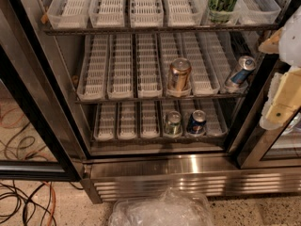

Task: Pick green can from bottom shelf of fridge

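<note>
The small green can (172, 123) with a shiny silver top stands straight up, top to the ceiling. It sits in a white slotted plastic tray (170, 106) on the bottom wire surface (127, 137) of the big steel fridge (188, 166). A small round blue can (196, 121) stands just beside it. The speckled floor (254, 211) has orange and black wires (19, 197). My cream claw (281, 100) hangs at the right, well apart from the green can. It is open.
</note>
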### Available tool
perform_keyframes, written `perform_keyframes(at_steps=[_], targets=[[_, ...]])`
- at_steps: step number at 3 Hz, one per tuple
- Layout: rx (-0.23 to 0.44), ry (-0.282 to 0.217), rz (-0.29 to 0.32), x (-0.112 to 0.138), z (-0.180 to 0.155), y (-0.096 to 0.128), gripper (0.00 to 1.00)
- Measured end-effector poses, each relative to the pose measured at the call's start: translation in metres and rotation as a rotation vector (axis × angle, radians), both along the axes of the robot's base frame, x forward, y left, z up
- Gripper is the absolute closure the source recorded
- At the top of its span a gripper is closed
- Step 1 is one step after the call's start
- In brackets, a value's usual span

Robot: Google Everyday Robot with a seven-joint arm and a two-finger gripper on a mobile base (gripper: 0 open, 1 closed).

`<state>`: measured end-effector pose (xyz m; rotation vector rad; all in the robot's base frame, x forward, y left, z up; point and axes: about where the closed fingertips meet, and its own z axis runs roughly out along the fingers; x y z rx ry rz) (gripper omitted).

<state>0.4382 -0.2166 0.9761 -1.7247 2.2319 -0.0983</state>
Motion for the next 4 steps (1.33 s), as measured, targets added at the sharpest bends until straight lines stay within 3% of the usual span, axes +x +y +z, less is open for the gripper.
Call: perform_keyframes(at_steps=[1, 2, 3, 4], targets=[[0.0, 0.0, 0.0, 0.0, 0.0, 0.0, 0.0], [0.021, -0.041, -0.008, 0.001, -0.008, 0.009, 0.0], [0.06, -0.072, -0.012, 0.003, -0.021, 0.021, 0.0], [0.144, -0.093, -0.017, 0.008, -0.04, 0.036, 0.0]])
